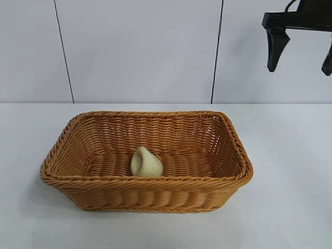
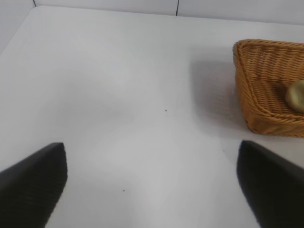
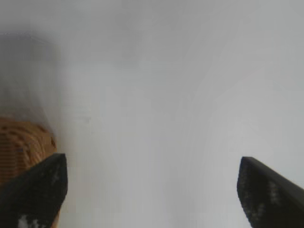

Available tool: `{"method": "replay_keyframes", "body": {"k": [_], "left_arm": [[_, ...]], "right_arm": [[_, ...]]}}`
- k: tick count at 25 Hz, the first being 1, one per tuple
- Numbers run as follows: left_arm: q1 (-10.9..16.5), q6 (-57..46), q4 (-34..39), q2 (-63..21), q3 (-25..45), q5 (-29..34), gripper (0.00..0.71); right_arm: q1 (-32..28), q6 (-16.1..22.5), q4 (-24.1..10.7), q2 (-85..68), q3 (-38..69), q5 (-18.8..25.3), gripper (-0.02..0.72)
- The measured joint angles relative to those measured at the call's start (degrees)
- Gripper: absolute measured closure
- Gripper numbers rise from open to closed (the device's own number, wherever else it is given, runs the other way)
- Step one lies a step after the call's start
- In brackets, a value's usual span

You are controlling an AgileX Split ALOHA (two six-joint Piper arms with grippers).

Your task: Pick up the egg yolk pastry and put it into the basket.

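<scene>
The basket (image 1: 146,171) is seen at centre frame in the exterior view, set on the white table (image 1: 290,171) — orange-brown wicker, rectangular, sloping sides, thick braided rim. The egg yolk pastry (image 1: 146,163) is lying inside it on the woven floor, close to the near wall and a little left of the basket's middle; pale yellow-cream, rounded, with a slightly pointed top. Nothing is touching it.

The right gripper (image 1: 301,54) is found at the upper right of the exterior frame, raised high above the table and well apart from the basket, fingers hanging downward and spread wide, nothing held between them. In the right wrist view its two dark fingertips (image 3: 33,190) are shown far apart over bare table, with a piece of the basket rim (image 3: 23,142) at lower left of that frame.

The left gripper (image 2: 152,185) is seen only in its own wrist view — fingers spread wide, empty, over bare table. The basket (image 2: 259,95) is caught at the right edge of that frame, with the pastry (image 2: 296,96) partly visible inside.
</scene>
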Motion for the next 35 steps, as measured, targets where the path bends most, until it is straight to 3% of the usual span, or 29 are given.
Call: {"method": "replay_keyframes", "body": {"k": [12,18,22,35], "left_arm": [[0.0,0.0,0.0,0.0,0.0,0.0,0.015],[0.0,0.0,0.0,0.0,0.0,0.0,0.015],[0.0,0.0,0.0,0.0,0.0,0.0,0.015],[0.0,0.0,0.0,0.0,0.0,0.0,0.015]], "right_arm": [[0.0,-0.3,0.0,-34.3,38.2,-0.2,0.008],[0.0,-3.1,0.5,-51.8,52.9,-7.1,0.008],[0.0,-4.2,0.7,-62.8,59.5,-10.5,0.008],[-2.6,-4.4,1.1,-86.6,61.4,-10.4,0.008]]}}
